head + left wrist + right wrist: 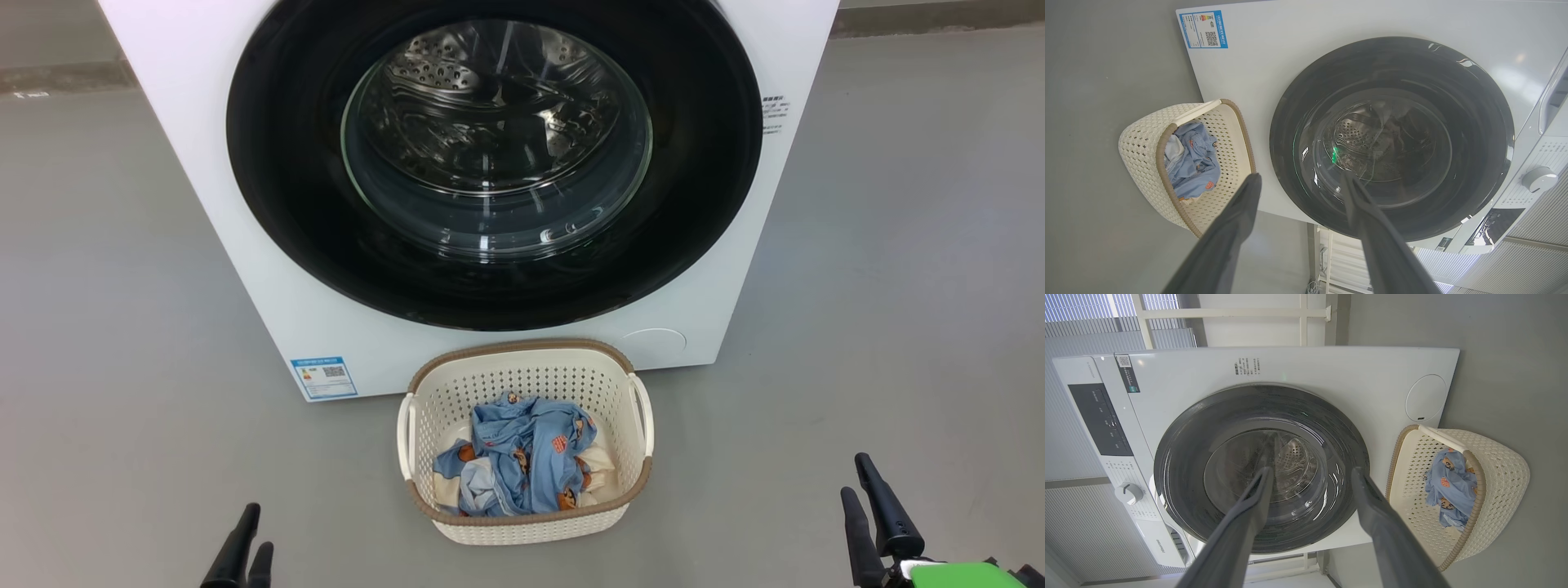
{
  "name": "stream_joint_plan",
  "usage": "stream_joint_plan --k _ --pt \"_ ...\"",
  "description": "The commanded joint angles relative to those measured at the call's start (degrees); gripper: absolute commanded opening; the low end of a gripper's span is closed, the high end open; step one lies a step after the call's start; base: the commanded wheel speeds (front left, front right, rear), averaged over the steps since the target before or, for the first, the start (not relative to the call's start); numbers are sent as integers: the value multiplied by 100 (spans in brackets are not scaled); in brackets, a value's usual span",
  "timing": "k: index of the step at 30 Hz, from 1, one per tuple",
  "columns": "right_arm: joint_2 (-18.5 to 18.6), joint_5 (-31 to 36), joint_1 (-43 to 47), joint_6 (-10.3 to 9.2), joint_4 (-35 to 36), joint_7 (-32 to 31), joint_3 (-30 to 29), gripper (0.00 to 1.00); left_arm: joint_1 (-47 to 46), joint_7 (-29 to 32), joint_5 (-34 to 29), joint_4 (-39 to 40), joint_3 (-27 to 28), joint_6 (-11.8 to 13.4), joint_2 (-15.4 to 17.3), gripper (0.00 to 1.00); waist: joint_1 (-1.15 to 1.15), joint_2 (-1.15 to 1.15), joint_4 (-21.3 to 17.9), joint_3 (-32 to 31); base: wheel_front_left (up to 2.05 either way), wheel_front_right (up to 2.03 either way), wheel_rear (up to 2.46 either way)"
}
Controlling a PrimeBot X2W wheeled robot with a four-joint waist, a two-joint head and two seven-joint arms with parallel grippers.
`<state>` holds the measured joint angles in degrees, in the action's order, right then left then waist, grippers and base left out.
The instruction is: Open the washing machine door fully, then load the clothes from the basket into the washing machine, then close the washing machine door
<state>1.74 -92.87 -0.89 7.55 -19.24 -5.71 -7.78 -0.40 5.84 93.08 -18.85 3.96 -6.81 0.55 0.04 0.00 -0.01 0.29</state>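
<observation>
Door-opening is only beginning, I judge: the washing machine door is sitting shut, and the left hand and right hand are hovering spread, empty, well short of it, needing to reach its rim next.

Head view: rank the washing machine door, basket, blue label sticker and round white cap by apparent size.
1. washing machine door
2. basket
3. blue label sticker and round white cap, too alike to rank.
</observation>
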Motion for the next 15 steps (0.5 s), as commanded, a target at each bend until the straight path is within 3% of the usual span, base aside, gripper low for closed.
stream_joint_plan --k 1,15 --pt "33 27 -138 0 173 65 40 100 -168 -74 -38 150 6 -20 74 100 8 0 -1 -11 0 0 0" --pt "89 525 -144 -1 371 311 122 100 -151 -310 -324 263 17 -26 93 100 -4 0 -3 3 0 0 0"
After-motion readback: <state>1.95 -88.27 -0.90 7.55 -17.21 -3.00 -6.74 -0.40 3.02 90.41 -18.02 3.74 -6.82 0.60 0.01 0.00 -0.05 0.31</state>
